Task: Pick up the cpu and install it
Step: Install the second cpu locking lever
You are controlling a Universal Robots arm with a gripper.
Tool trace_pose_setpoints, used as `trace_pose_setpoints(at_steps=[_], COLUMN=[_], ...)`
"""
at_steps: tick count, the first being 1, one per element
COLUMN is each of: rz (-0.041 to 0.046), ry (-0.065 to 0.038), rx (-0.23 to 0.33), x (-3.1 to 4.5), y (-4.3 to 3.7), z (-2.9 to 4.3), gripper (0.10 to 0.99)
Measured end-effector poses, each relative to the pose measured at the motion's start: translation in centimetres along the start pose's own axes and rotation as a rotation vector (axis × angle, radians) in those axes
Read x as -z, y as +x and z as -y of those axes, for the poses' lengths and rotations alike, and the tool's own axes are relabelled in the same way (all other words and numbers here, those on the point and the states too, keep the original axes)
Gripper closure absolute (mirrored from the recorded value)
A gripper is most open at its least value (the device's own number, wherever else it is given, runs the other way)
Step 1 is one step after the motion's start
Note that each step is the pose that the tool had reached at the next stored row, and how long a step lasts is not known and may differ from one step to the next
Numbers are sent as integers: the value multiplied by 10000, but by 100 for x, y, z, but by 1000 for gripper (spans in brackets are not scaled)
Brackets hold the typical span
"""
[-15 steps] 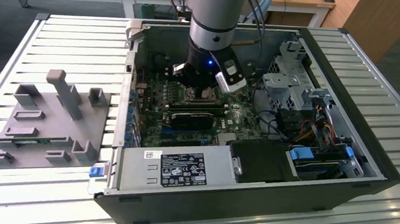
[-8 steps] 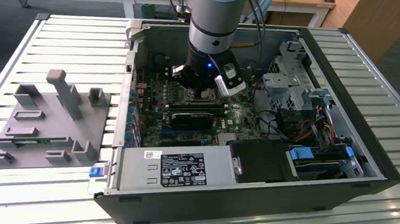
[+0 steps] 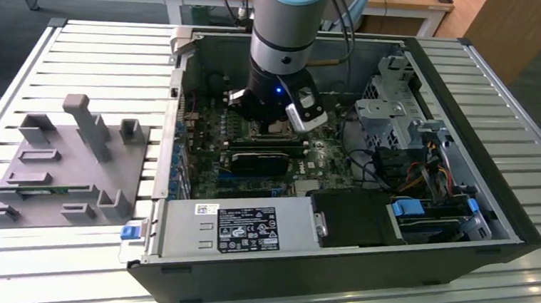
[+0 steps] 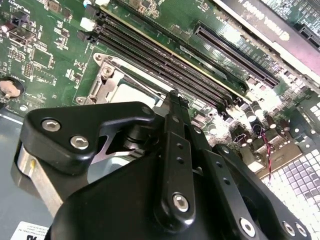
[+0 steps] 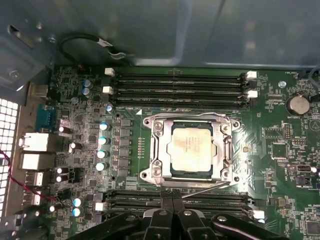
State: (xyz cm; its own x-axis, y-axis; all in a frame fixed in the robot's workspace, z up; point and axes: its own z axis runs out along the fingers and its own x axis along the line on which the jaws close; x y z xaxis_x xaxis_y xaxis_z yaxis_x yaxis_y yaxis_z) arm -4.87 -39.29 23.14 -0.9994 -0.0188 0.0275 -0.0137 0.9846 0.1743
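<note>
Square, shiny silver-grey cpu (image 5: 190, 151) within metal-framed socket (image 5: 156, 150) on green motherboard (image 5: 285, 150)

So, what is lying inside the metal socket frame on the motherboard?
The cpu lies flat inside the socket frame, silver top up. The contacts beneath are covered by it.

cpu (image 5: 190, 148): we are seeing a silver square chip.
Pose: lying flat.
Place: sitting in the socket (image 5: 156, 150) frame.
</note>
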Motion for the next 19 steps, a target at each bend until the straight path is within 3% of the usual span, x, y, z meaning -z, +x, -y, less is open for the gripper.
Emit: trace_pose_setpoints(at_steps=[9,13,19], rz=[-32,-53,-46], ry=[-25,-150,-415], rx=[-21,-62,-91], x=[-49,-56,-62], y=[1,1,7], z=[10,31,78], gripper=[980,980,980])
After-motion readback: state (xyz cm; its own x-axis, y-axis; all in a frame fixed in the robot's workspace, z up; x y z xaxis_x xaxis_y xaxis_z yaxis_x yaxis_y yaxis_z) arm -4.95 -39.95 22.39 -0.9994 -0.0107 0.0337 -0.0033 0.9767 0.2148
